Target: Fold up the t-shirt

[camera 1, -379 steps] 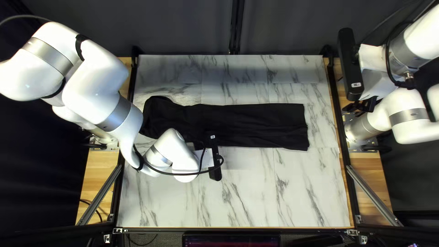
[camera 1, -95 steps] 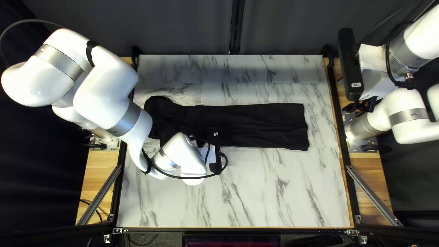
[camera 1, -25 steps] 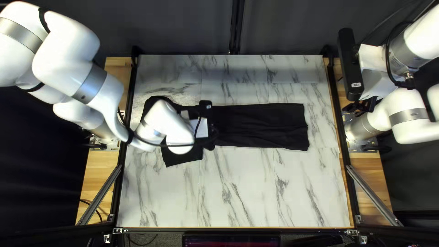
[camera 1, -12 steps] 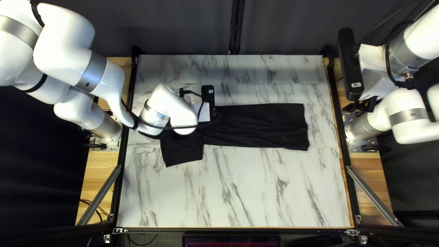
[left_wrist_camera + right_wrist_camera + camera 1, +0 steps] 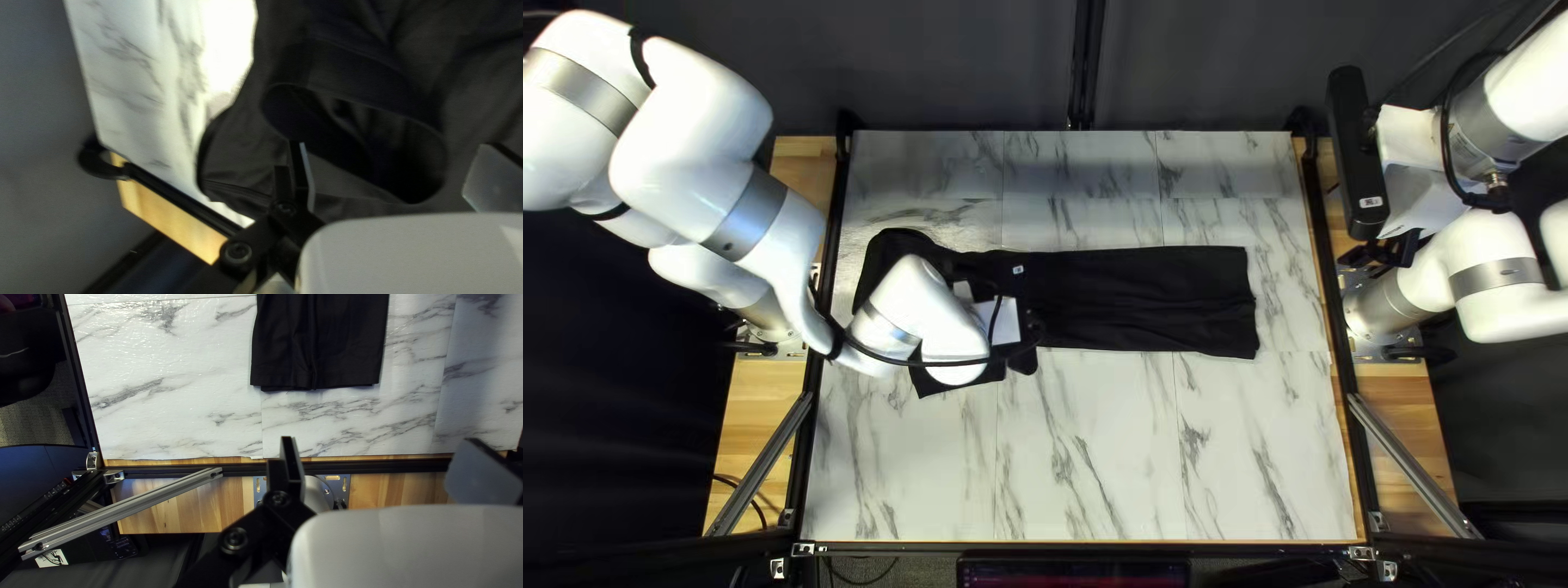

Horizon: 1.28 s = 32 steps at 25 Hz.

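Observation:
The black t-shirt (image 5: pixel 1144 299) lies as a long flat strip across the table, a short flap at its left end pointing toward the near edge. My left gripper (image 5: pixel 999 322) is over that left part in the top left view, its fingers hidden there. The left wrist view shows a rounded opening in the t-shirt (image 5: pixel 479 81) ahead of the left gripper (image 5: pixel 393 146), whose fingers stand wide apart with none of the cloth pinched. My right gripper (image 5: pixel 1383 253) is raised at the table's right edge; in its wrist view the right gripper (image 5: pixel 384 440) is open, the shirt's hem (image 5: pixel 321 381) beyond it.
The marble-patterned tabletop (image 5: pixel 1165 468) shows bare on the near side and along the far side. Black rails (image 5: pixel 1342 348) border it, and metal struts (image 5: pixel 1416 465) stand at the near corners. My left forearm and cable cross the table's left edge.
From near the shirt's near side, my left gripper went toward the far edge and has since come partly back. The flap it covered earlier now shows in part. My right arm stayed still.

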{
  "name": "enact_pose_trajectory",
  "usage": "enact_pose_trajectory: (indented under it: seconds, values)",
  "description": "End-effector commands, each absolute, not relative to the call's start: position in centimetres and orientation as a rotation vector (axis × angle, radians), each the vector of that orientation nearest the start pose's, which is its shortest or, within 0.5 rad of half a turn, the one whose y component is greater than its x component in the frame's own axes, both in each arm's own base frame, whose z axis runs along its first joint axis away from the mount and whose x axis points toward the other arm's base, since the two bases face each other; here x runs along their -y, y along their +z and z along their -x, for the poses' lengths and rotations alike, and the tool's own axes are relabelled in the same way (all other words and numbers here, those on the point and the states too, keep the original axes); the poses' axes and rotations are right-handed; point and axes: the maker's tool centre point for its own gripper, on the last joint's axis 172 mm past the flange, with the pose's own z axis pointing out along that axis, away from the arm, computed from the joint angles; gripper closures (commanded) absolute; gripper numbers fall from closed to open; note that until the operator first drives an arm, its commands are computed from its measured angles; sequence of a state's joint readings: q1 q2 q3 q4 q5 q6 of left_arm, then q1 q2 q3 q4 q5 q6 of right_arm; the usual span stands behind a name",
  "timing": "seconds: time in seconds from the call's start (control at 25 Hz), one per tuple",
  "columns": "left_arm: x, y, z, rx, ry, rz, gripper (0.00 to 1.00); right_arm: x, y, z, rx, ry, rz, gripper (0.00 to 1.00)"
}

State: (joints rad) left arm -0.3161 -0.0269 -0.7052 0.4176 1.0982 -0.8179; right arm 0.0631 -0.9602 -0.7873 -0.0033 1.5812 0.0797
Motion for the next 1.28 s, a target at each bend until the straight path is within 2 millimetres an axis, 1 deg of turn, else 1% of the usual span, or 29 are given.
enact_pose_trajectory:
  seconds: [0.04, 0.28, 0.36, 0.48, 0.56, 0.64, 0.68, 0.72, 0.8, 0.92, 1.08, 1.28]
  values:
    - [2.1, 8.2, -33.2, 0.381, 0.159, 2.706, 0.0, -1.4, 35.8, -24.0, -0.026, -0.26, 3.122, 0.0]
    - [2.1, 8.2, -33.2, 0.381, 0.159, 2.706, 0.0, -1.4, 35.8, -24.0, -0.026, -0.26, 3.122, 0.0]
    - [2.1, 8.1, -33.0, 0.382, 0.156, 2.73, 0.0, -1.4, 35.8, -24.0, -0.026, -0.26, 3.122, 0.0]
    - [1.4, 7.9, -32.7, 0.475, 0.203, 2.748, 0.0, -1.4, 35.8, -24.0, -0.026, -0.26, 3.122, 0.0]
    - [0.4, 8.1, -31.9, 0.595, 0.24, 2.751, 0.0, -1.4, 35.8, -24.0, -0.026, -0.26, 3.122, 0.0]
    - [-0.7, 8.4, -30.9, 0.771, 0.289, 2.742, 0.0, -1.4, 35.8, -24.0, -0.026, -0.26, 3.122, 0.0]
    - [-1.0, 8.5, -30.6, 0.822, 0.303, 2.737, 0.0, -1.4, 35.8, -24.0, -0.026, -0.26, 3.122, 0.0]
    - [-1.2, 8.5, -30.2, 0.91, 0.32, 2.728, 0.0, -1.4, 35.8, -24.0, -0.026, -0.26, 3.122, 0.0]
    - [-1.0, 8.6, -29.6, 1.037, 0.335, 2.702, 0.0, -1.4, 35.8, -24.0, -0.026, -0.26, 3.122, 0.0]
    - [-0.5, 8.2, -29.3, 1.171, 0.325, 2.664, 0.0, -1.4, 35.8, -24.0, -0.026, -0.26, 3.122, 0.0]
    - [-1.1, 7.2, -29.0, 1.265, 0.259, 2.667, 0.0, -1.4, 35.8, -24.0, -0.026, -0.26, 3.122, 0.0]
    - [-1.8, 6.3, -29.7, 1.304, 0.102, 2.749, 0.0, -1.4, 35.8, -24.0, -0.026, -0.26, 3.122, 0.0]
